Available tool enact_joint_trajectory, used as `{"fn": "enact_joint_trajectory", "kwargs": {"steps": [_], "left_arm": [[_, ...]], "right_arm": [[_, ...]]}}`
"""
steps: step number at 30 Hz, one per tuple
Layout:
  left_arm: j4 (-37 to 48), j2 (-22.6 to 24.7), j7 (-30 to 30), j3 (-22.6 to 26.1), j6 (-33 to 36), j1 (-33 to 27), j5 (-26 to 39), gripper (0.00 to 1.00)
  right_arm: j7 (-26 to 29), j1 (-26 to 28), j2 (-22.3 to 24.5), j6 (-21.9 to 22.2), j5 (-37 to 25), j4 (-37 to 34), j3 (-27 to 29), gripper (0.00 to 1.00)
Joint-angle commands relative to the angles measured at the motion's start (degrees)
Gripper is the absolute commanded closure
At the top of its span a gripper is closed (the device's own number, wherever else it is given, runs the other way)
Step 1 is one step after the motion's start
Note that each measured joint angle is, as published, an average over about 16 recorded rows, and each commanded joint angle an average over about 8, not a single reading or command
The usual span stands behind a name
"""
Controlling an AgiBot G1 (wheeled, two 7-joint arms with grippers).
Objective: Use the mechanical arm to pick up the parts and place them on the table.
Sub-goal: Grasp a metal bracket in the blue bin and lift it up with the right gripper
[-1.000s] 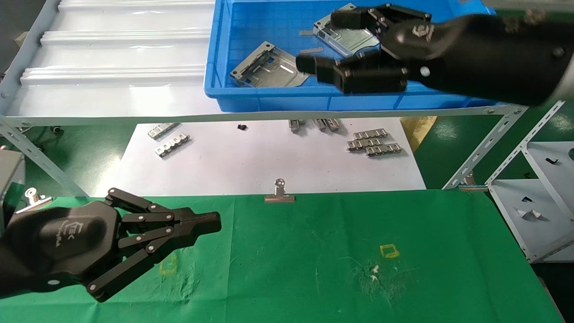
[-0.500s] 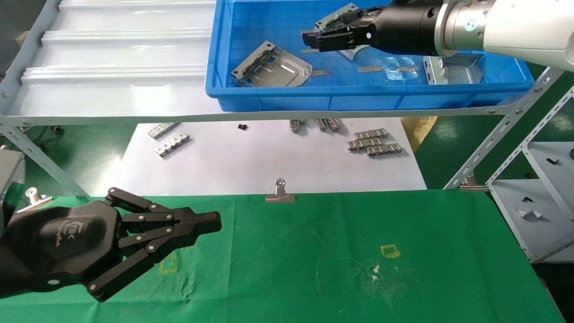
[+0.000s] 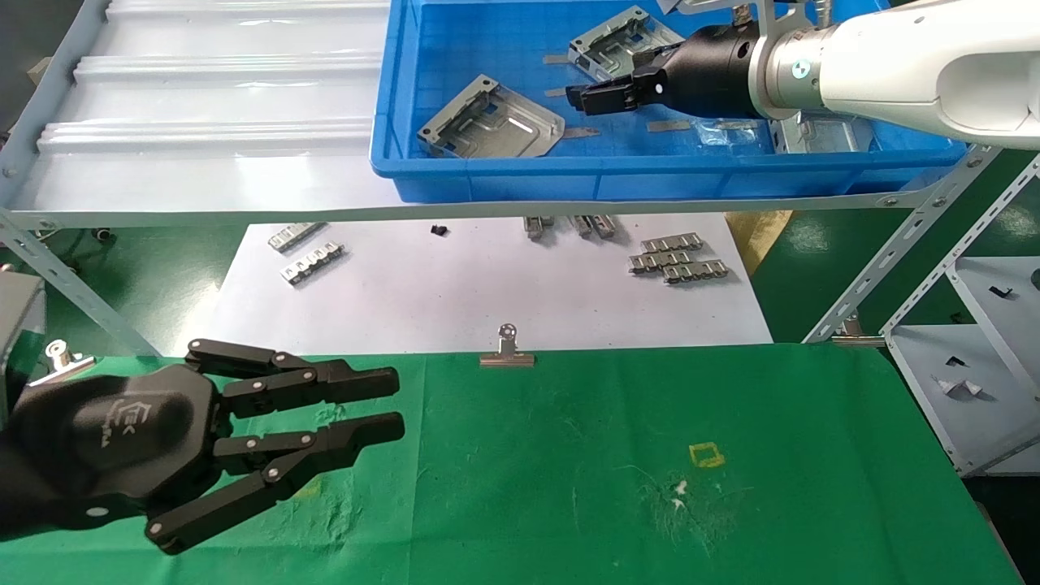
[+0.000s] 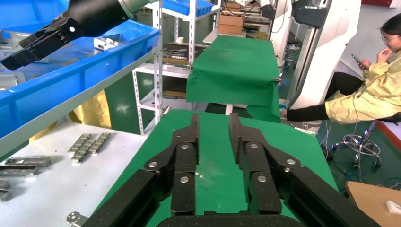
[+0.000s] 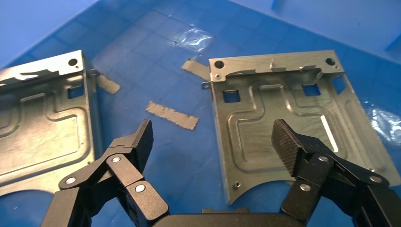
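Far left, the left claw (image 3: pixel 394 406) is held low over the green bench (image 3: pixel 617 487), its fingers parted by a narrow gap with nothing between them. Above and behind, a blue tray (image 3: pixel 487 175) is carried on a grey shelf, and one stamped plate (image 3: pixel 491 130) is seen lying flat near the tray's left end. A second plate (image 3: pixel 621 41) is found farther back. Over to the right, the right claw (image 3: pixel 601 91) is stretched into the tray just beside those two plates. From its wrist camera the claw (image 5: pixel 215 142) is shown spread wide and empty, one finger (image 5: pixel 288 142) poised over a plate (image 5: pixel 283 118), the other over bare blue floor between two plates.
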Motion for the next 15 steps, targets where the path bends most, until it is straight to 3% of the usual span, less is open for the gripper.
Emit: {"fn": "enact_joint_trajectory", "kwargs": {"steps": [1, 15], "left_arm": [[0.0, 0.0, 0.0, 0.0, 0.0, 0.0, 0.0, 0.0], [0.0, -0.01, 0.01, 0.02, -0.01, -0.01, -0.02, 0.0]], "right_arm": [[-0.31, 0.01, -0.57, 1.03, -0.3, -0.71, -0.21, 1.0], [-0.24, -0.66, -0.94, 1.93, -1.01, 1.09, -1.76, 1.0]]}}
